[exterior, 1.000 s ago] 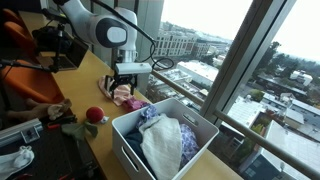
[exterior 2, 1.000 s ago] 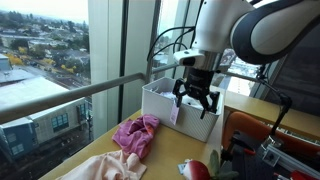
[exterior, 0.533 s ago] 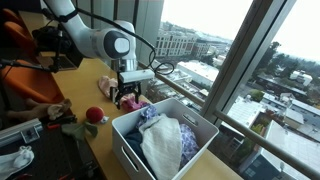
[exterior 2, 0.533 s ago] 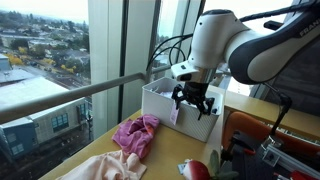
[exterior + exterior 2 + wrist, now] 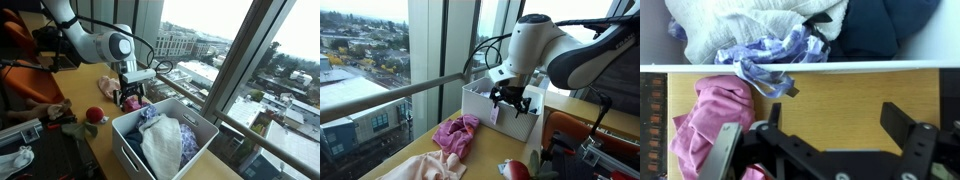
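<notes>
**Window-side tabletop: jaws spread low over a pink cloth**

Glass panes [image 5: 240,60] run along the far edge of a wooden tabletop [image 5: 840,100], with city roofs far below; the arm [image 5: 100,42] bends down from the left in an exterior view and ends just beside a white bin [image 5: 130,155].

The jaws stand wide apart and hold nothing; in the wrist view one finger [image 5: 725,150] hangs over the pink cloth [image 5: 705,125], and the other finger [image 5: 910,125] is over bare wood. Whether either finger touches the cloth cannot be told.

The pink cloth lies crumpled on the tabletop, close against the outside of the bin's wall, under and beside the jaws; in an exterior view it shows as a loose heap [image 5: 458,133] near the window, in front of the bin [image 5: 485,105].

The bin's rim [image 5: 800,67] crosses the wrist view just past the fingers; inside lie a white cloth [image 5: 160,145], a blue-patterned cloth [image 5: 775,55] with a corner spilling over the rim, and a dark cloth [image 5: 880,25].

A cream cloth [image 5: 425,168] lies on the tabletop near the pink one; a red ball [image 5: 93,115] sits apart from both, nearer the tabletop's inner edge.
</notes>
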`<move>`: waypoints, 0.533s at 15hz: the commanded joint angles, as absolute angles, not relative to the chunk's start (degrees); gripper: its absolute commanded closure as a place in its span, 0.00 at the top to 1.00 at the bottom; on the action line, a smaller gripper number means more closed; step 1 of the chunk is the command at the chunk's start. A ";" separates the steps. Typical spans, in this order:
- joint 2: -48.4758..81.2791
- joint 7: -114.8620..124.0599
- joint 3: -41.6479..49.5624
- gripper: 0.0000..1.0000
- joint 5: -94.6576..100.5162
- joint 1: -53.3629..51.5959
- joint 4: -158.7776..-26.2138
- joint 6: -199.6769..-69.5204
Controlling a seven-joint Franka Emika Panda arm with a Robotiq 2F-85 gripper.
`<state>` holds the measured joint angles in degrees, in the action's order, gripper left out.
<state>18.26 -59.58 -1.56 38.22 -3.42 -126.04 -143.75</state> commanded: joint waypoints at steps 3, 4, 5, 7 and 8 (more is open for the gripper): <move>19.87 -56.40 -0.72 1.00 45.77 -3.41 -123.73 -144.75; 20.01 -55.97 -0.81 1.00 46.53 -3.35 -123.58 -144.77; 20.12 -55.60 -0.96 1.00 47.14 -3.30 -123.47 -144.71; 20.48 -54.99 -1.27 1.00 47.62 -3.22 -123.11 -144.56; 20.66 -54.74 -1.41 1.00 47.74 -3.19 -122.89 -144.46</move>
